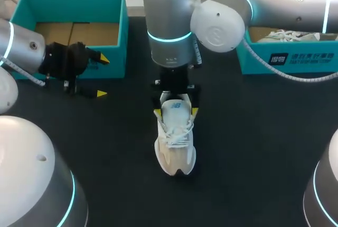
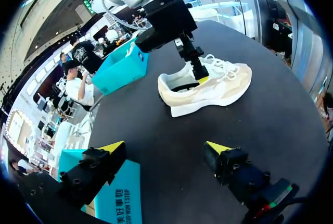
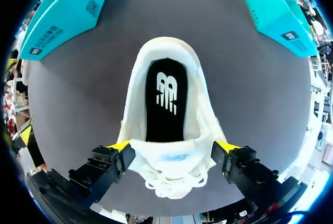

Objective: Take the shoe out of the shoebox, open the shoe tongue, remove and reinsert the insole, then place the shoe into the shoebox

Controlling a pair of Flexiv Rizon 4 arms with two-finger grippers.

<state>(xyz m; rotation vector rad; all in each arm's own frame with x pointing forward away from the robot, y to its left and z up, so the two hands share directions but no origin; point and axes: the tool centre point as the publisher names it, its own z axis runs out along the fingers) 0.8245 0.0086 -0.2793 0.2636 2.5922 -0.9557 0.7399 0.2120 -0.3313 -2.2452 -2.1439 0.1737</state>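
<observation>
A white and beige shoe (image 1: 177, 142) stands upright on the dark table, toe toward the near edge. My right gripper (image 1: 176, 112) hangs over its tongue end, open, with one yellow tip on each side of the shoe. In the right wrist view the shoe (image 3: 166, 130) lies between the fingers, and the black insole (image 3: 165, 99) lies flat inside it. My left gripper (image 1: 103, 76) is open and empty in front of the empty teal shoebox (image 1: 113, 63) at the far left. From the left wrist the shoe (image 2: 208, 86) shows side-on, ahead of the left gripper (image 2: 165, 147).
A second teal box (image 1: 288, 58) at the far right holds another pale shoe (image 1: 288, 36). In the right wrist view, both boxes (image 3: 67, 10) (image 3: 276, 10) flank the space beyond the shoe's heel. Bare table surrounds the shoe's toe.
</observation>
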